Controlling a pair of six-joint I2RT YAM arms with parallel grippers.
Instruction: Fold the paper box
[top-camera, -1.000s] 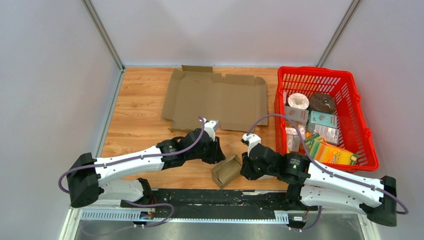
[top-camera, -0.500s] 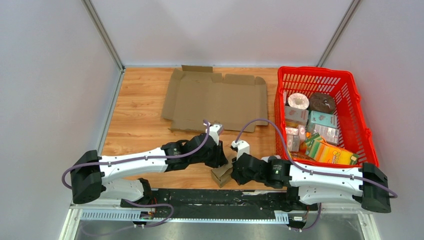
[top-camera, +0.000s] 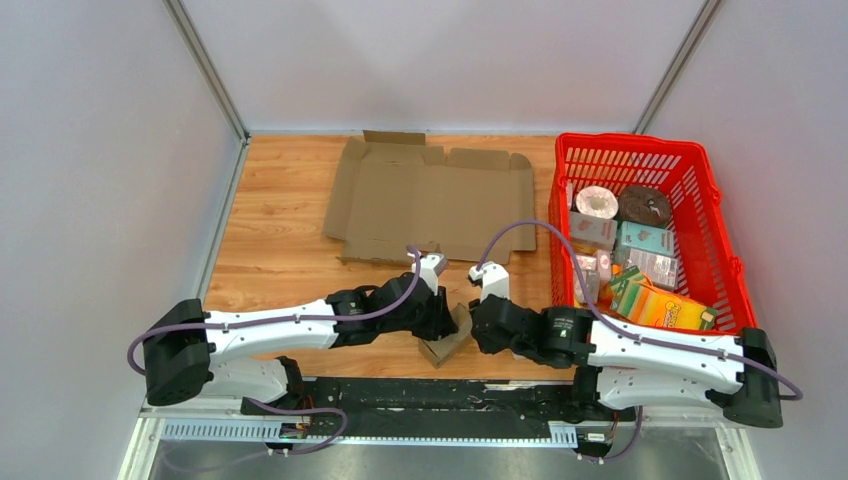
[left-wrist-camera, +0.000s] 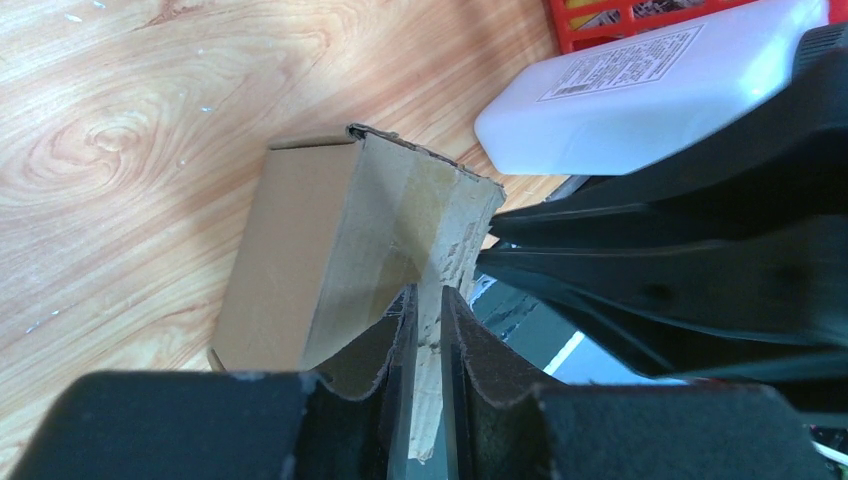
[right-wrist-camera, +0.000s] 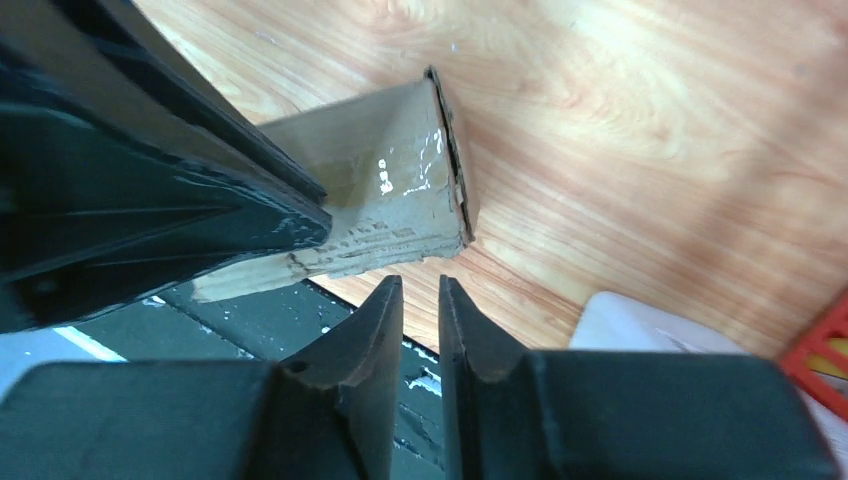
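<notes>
A small brown paper box (top-camera: 443, 344) lies near the table's front edge, between my two grippers. In the left wrist view the box (left-wrist-camera: 300, 250) is tipped up, one worn flap (left-wrist-camera: 455, 220) standing toward me. My left gripper (left-wrist-camera: 425, 292) is shut, its tips against that flap. In the top view the left gripper (top-camera: 448, 318) sits at the box's upper left side. My right gripper (right-wrist-camera: 420, 282) hovers just off the box's (right-wrist-camera: 385, 190) ragged edge, jaws a narrow gap apart with nothing between them. From above, the right gripper (top-camera: 472, 326) is at the box's right side.
A large flat unfolded cardboard sheet (top-camera: 430, 195) lies at the back of the wooden table (top-camera: 280, 230). A red basket (top-camera: 630, 145) full of packaged goods stands on the right. The black rail (top-camera: 440, 395) runs along the front edge, right by the box.
The right arm moved only a little at the box's right edge; its jaws closed, then parted slightly. The left gripper stayed on the flap and the box tilted up.
</notes>
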